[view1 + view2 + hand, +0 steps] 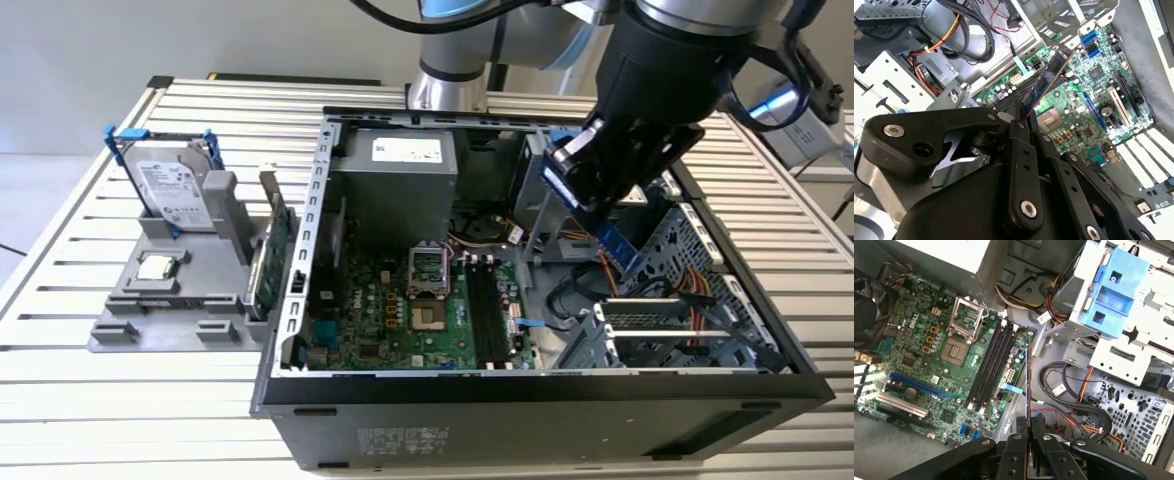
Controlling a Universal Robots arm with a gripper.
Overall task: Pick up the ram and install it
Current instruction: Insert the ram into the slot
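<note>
The ram (618, 246) is a thin blue circuit stick hanging tilted over the right part of the open computer case (534, 385). My gripper (605, 208) is shut on its middle. In the second wrist view the ram (1047, 81) sticks out from my fingertips (1019, 131) over the green motherboard (1089, 100). The first wrist view has the ram (1028, 380) edge-on between my fingers (1017, 442), beside and above the black memory slots (990, 365). Those slots (486, 315) lie towards the exterior view's left of the held stick.
A grey holder (134, 325) at the exterior view's left carries a silver hard drive (174, 190) with blue clips, a chip (158, 267) and a green expansion card (274, 255). Inside the case are a power supply (398, 165), cables (1069, 400) and a blue drive bracket (1114, 295).
</note>
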